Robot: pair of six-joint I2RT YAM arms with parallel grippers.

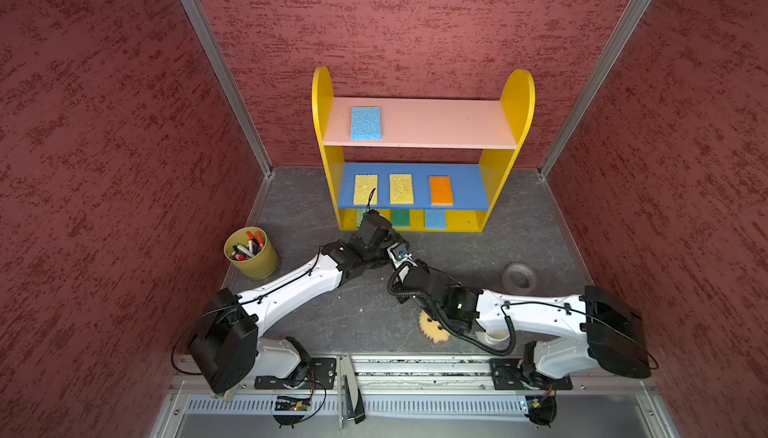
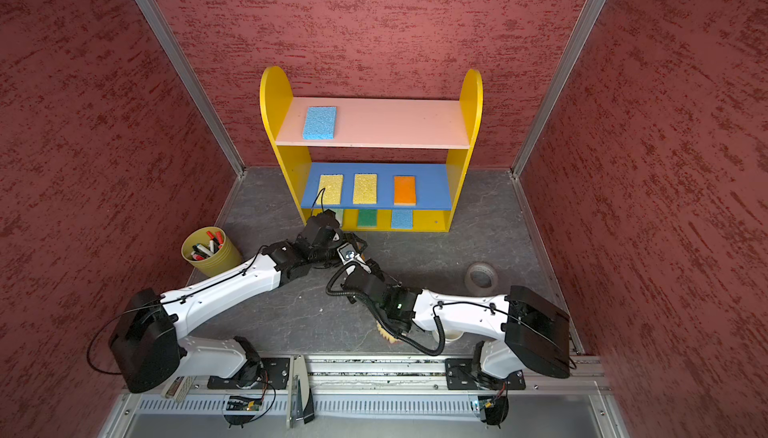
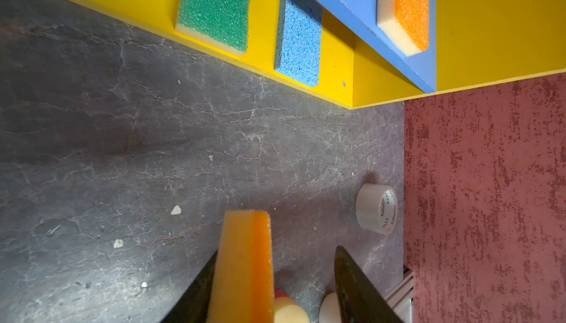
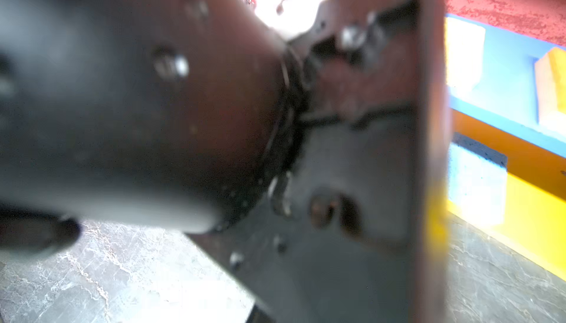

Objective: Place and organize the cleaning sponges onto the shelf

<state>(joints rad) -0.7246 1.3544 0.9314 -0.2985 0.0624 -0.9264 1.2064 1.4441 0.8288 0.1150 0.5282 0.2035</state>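
The left gripper (image 3: 277, 252) sits low in front of the three-tier wooden shelf with yellow round-topped sides (image 1: 322, 95). Its jaws stand partly open around a rectangular tan foam sponge with an orange face (image 3: 242, 263), which stands on edge above the grey stone-patterned table (image 3: 153, 153). One finger (image 3: 199, 287) lies against the tan side. The other finger is apart from the orange face, with a clear gap. The right gripper (image 1: 404, 259) reaches across to meet the left one. Its jaws are closed, but the blurred, blocked right wrist view does not show whether they pinch the sponge.

Shelf contents:
- **Pink top board:** one blue porous sponge (image 1: 365, 123) at the left end.
- **Blue middle board:** a yellow sponge (image 1: 365, 189), a second yellow sponge (image 1: 401, 188) beside it, and an orange-faced sponge (image 1: 441, 190).
- **Yellow base:** a green scouring sponge (image 1: 400, 218) beside a second blue sponge (image 1: 435, 219).

A round yellow scalloped sponge (image 1: 432, 328) lies on the table, partly under the right arm.
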